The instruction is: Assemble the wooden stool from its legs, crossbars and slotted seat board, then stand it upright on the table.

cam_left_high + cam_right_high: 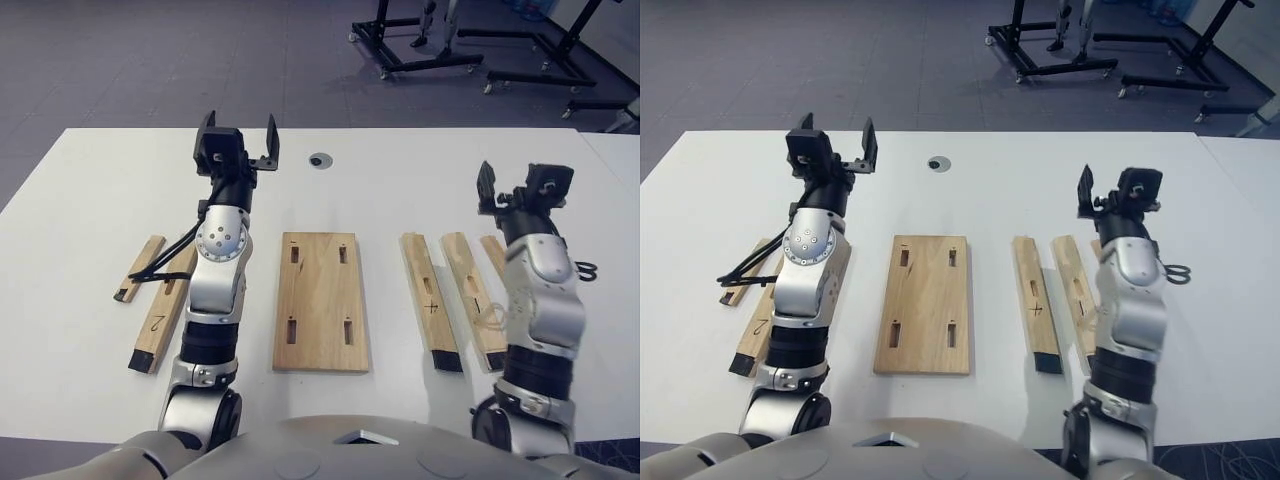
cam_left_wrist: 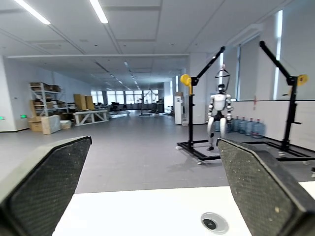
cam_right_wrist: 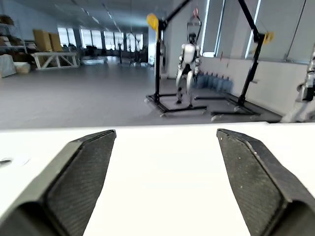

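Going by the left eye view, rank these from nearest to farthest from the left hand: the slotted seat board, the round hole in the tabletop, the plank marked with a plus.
From the left hand:
1. Round hole: just to its right.
2. Slotted seat board: in the middle, nearer the robot.
3. Plank marked with a plus: right of the board, farthest off.

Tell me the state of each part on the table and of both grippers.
Seat board: lying flat, slots empty.
Wooden pieces beside left arm: flat, loose, unassembled.
Wooden pieces beside right arm: flat, loose, one partly hidden by the arm.
Left gripper: open, empty.
Right gripper: open, empty.
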Robot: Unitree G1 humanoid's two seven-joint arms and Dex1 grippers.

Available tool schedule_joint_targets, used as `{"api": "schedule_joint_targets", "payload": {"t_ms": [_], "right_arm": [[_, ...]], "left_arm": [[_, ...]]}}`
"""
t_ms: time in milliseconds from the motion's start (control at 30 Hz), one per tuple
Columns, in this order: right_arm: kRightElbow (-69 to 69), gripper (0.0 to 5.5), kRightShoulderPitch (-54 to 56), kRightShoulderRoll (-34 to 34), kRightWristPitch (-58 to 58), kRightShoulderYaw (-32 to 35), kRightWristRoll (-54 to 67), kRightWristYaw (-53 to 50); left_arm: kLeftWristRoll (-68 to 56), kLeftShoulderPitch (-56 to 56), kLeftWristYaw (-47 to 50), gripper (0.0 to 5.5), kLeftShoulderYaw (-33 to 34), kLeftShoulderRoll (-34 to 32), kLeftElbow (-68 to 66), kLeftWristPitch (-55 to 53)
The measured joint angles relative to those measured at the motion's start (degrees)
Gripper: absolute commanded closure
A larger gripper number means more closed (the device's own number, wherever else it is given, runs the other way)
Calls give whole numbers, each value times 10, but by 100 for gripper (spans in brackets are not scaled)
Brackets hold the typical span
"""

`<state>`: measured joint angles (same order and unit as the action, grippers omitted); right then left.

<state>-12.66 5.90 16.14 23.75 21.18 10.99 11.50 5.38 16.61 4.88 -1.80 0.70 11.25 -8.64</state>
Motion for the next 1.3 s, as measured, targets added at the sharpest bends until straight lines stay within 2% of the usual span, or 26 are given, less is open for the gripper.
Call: {"api": "schedule_joint_targets", "payload": {"t_ms": [133,367,700,933,1167,1300], "right_arm": [[-9,173,-96,62,52,22,27,73],[0,173,-184,115,59,26,25,128],[100,173,-209,164,50,29,33,189],[97,292,-206,192,100,-4,43,204],[75,418,-158,182,197,-23,59,162],[45,421,-142,160,247,-32,72,138]], "left_arm": [[19,-34,20,80,-7,12,33,-10],[30,-76,42,80,-31,22,71,-21],[36,-78,49,80,-47,21,75,-21],[26,-78,50,83,-47,22,73,-21],[19,-77,53,83,-54,21,71,-11],[14,-77,53,83,-52,21,65,-11]]}}
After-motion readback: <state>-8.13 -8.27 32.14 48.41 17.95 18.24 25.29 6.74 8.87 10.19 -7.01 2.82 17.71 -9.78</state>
